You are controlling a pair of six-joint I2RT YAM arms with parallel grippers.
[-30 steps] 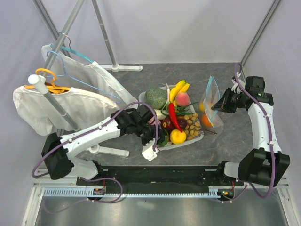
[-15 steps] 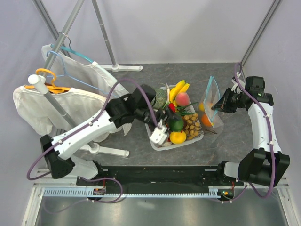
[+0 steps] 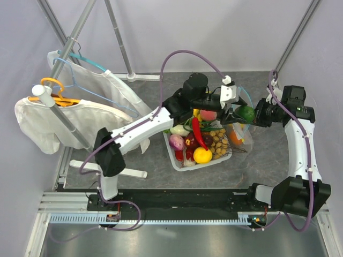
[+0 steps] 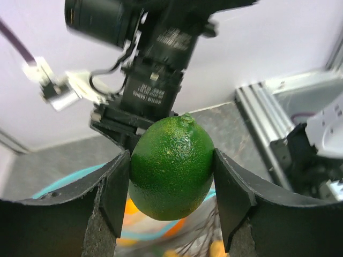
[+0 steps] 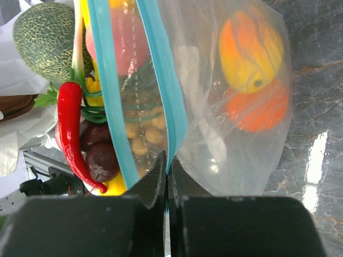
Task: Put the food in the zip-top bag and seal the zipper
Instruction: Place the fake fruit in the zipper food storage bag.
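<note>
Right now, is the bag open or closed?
Open. On the bag, the two teal zipper strips stand apart; the right fingers pinch one edge.

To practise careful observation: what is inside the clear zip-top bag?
Inside the zip-top bag: a yellow-orange piece and a round orange. The right gripper covers part of the bag; anything there is unseen.

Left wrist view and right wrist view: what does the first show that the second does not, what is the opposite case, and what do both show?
Only the left wrist view shows the green lime held in the left gripper, with the right arm's black wrist housing behind it. Only the right wrist view shows the right gripper shut on the teal zipper, and also the red chili and the melon. Both show the zip-top bag with orange food inside.
</note>
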